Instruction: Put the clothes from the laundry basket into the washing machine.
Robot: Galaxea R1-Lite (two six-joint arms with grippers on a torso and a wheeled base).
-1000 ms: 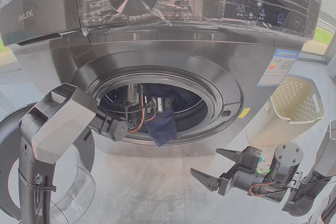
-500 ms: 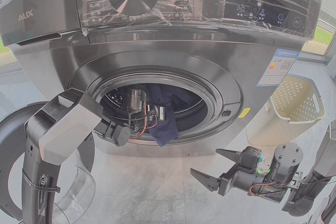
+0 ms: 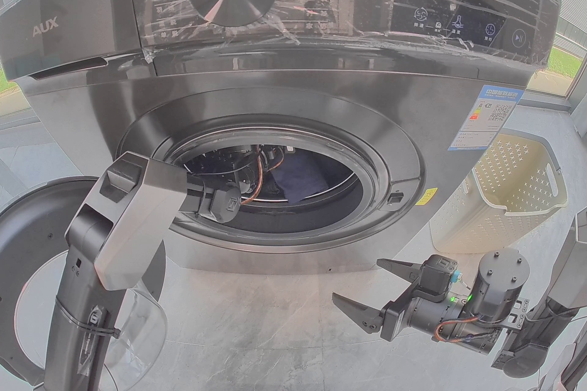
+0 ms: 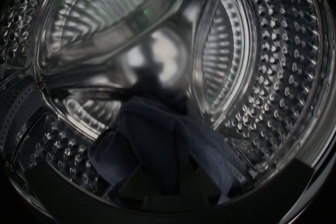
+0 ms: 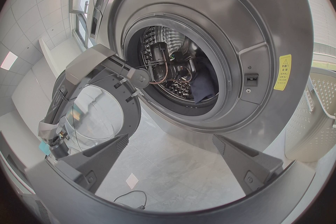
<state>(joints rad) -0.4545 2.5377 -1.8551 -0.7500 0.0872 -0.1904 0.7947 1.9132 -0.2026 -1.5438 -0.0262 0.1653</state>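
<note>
I'm holding my left claw [image 4: 168,174] deep in the washing machine's drum [image 4: 280,60], clamped on a bunched fold of a navy garment [image 4: 154,130], probably soft, light and floppy, drooping just beneath, while my right claw [image 3: 358,281] is hanging spread apart outside.

**Drum mouth half taken, lower arc free**

The round porthole of the dark grey steel washing machine [image 3: 391,166] is entered from 9 o'clock by the grey left arm [image 3: 137,209], whose wrist and cables fill the arc from 9 to 12. A dark navy cloth garment [image 3: 299,178] hangs just past centre toward 2 o'clock. From 3 round to 7 the mouth is open. The round glass door [image 3: 30,239] stands swung out at 8 o'clock. The cream perforated plastic laundry basket [image 3: 520,190] stands at 3 o'clock beside the machine. Pale tiled floor [image 3: 257,319] lies bare at 6 o'clock.
</note>
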